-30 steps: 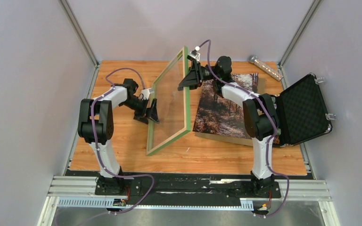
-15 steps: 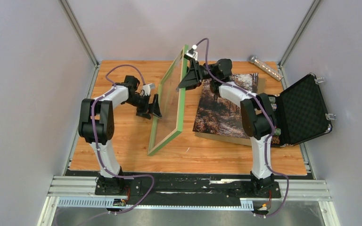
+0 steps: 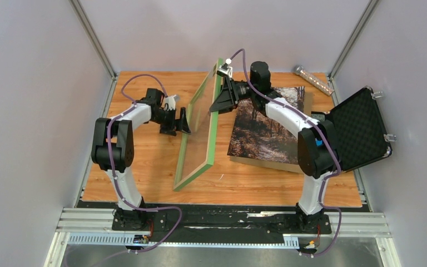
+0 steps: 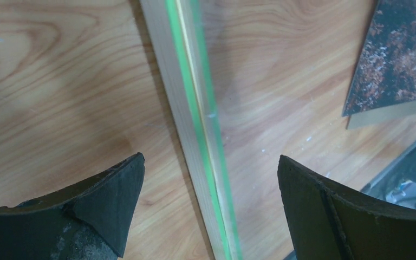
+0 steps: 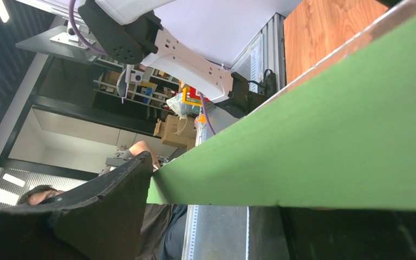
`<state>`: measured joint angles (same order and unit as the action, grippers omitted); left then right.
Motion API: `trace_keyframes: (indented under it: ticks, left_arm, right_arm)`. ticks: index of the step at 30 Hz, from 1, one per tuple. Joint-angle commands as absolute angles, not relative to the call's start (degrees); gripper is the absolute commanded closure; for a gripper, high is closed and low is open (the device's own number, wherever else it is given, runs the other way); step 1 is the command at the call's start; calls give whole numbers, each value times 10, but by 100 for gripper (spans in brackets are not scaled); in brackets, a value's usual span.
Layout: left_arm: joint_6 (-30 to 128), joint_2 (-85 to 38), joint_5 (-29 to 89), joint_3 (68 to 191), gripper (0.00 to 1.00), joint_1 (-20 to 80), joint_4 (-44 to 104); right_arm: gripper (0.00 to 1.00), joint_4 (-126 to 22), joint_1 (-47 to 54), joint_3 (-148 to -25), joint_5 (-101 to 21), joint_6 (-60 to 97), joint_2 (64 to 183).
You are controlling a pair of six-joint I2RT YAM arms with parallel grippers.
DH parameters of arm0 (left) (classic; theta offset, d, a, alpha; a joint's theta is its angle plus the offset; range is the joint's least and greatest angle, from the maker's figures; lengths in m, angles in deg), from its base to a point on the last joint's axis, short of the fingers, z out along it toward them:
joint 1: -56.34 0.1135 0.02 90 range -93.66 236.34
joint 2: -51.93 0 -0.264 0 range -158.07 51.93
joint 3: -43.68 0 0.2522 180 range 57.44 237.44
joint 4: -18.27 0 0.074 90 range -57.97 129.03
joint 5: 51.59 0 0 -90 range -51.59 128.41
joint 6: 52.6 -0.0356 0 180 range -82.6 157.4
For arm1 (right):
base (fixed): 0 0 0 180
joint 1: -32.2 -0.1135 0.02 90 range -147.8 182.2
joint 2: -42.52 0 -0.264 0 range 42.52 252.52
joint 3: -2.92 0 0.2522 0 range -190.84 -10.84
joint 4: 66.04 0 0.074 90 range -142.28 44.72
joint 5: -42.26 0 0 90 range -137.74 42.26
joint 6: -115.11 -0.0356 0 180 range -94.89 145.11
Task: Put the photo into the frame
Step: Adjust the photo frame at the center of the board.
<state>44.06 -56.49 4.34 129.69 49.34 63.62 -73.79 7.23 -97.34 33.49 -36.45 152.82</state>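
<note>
**Frame** [image 3: 213, 125]: green-fronted and glazed. It stands on its long edge on the worktop [image 3: 144, 167], tilted, between your two sets of jaws.

**Right gripper** [image 3: 221, 104]: your jaws are part open around the frame's green rail near its raised far corner. In the wrist view that rail fills the gap between the fingers.

**Left gripper** [image 3: 184, 121]: your jaws are spread wide. The frame's pale wood rail runs up through the gap and touches neither finger [image 4: 105, 200].

**Photo** [image 3: 258, 133]: an autumn forest print, face up, flat on a brown backing board [image 3: 267, 163]. It lies below and to the right of the right jaws, apart from the frame.

**Black case** [image 3: 361, 130]: open and foam-lined, beyond the photo, well right of both jaws.
</note>
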Motion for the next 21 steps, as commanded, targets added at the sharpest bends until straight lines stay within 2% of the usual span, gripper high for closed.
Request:
trace_keyframes:
  ticks: [1,10,17,21]
  left_arm:
    - [462,-546,78,1287,0,483,599]
    - [463,-548,109,1283,0,483,595]
    - [462,-558,126,1286,0,483,585]
    - [474,-556,174,1273,0,490,578]
  right_arm:
    - [38,-530,67,-966,318,-179,1484]
    - [34,-404,137,-951,248,-102,1485]
    - [32,-342,175,-952,243,-46,1523]
    - [32,-298,190,-985,201,-15,1565]
